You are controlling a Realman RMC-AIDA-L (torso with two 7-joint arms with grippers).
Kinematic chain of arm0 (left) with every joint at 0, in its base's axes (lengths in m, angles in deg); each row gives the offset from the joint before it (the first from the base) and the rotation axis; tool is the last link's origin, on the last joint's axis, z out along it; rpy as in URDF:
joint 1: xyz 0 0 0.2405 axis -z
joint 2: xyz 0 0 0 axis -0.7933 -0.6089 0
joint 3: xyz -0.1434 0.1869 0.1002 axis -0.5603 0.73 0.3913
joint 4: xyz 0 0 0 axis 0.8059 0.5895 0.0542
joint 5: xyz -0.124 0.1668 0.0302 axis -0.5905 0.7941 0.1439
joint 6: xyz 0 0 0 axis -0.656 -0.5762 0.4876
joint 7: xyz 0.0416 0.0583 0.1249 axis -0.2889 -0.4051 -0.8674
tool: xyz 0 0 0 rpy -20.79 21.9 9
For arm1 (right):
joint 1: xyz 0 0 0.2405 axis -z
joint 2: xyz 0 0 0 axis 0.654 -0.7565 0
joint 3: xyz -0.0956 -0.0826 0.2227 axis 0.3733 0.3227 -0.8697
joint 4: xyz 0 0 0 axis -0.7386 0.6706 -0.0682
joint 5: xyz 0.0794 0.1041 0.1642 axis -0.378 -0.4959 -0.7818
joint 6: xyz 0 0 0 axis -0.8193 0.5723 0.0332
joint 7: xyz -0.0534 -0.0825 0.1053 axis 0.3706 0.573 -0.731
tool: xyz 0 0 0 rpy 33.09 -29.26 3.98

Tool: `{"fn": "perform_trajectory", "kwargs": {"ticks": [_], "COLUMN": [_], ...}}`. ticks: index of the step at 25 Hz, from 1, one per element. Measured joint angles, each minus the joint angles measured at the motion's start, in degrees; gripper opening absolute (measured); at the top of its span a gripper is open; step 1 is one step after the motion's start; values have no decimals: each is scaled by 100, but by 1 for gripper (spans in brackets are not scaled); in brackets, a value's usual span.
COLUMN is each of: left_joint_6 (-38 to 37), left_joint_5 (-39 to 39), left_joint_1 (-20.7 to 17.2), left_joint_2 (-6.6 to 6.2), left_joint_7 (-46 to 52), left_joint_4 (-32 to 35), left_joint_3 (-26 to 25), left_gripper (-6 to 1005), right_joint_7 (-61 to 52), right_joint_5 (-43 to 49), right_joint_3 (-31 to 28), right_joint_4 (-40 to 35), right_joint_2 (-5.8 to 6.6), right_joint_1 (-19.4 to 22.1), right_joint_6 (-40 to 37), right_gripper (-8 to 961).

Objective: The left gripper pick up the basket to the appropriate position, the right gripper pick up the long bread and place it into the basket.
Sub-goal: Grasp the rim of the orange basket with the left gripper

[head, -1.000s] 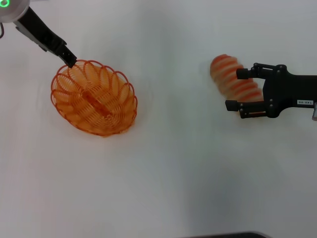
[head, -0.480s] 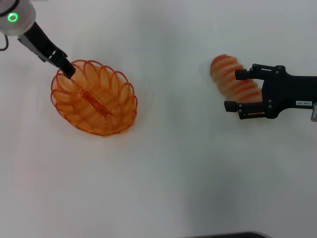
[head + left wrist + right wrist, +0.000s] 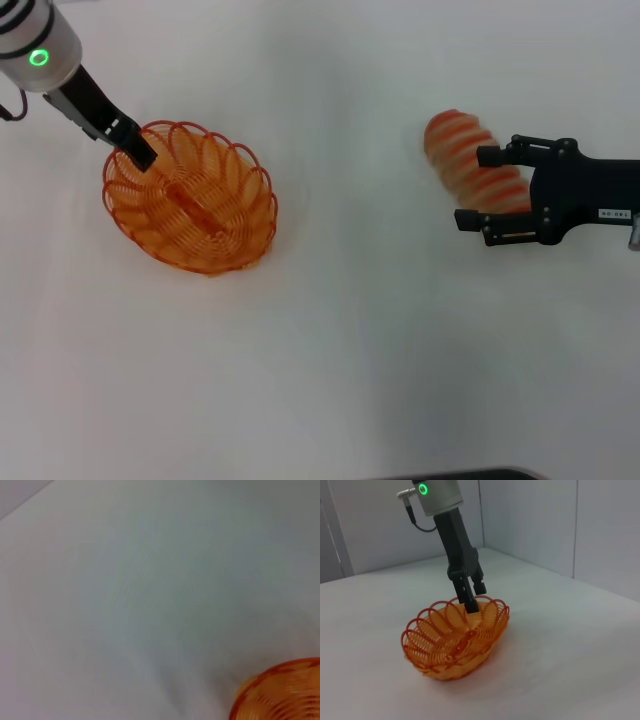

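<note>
The orange wire basket (image 3: 190, 197) sits on the white table at the left; it also shows in the right wrist view (image 3: 455, 640), and part of its rim shows in the left wrist view (image 3: 280, 690). My left gripper (image 3: 137, 152) is down at the basket's far-left rim, its tip at the wire loops (image 3: 470, 602). The long bread (image 3: 462, 152), tan with orange-red stripes, lies at the right. My right gripper (image 3: 476, 187) is open, with its two fingers on either side of the bread's near end.
The white table (image 3: 360, 340) carries nothing else. Grey walls (image 3: 570, 525) stand behind the basket in the right wrist view. A dark edge (image 3: 450, 474) shows at the table's front.
My left arm has moved toward me and lowered its tip onto the basket's far-left rim. The basket has not moved. My right gripper has shifted only slightly at the bread.
</note>
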Motion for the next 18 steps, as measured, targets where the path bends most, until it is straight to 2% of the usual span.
{"fn": "perform_trajectory", "kwargs": {"ticks": [17, 18], "left_joint_6": [114, 117], "left_joint_5": [-9, -9], "left_joint_1": [25, 28], "left_joint_2": [90, 90], "left_joint_7": [-25, -25], "left_joint_4": [-137, -138], "left_joint_3": [14, 14], "left_gripper": [756, 721], "right_joint_7": [1, 1], "right_joint_5": [84, 84], "right_joint_3": [-9, -9], "right_joint_4": [-2, -2], "right_joint_2": [-10, -10], "right_joint_1": [-33, -33], "right_joint_6": [30, 35], "right_gripper": [924, 924]}}
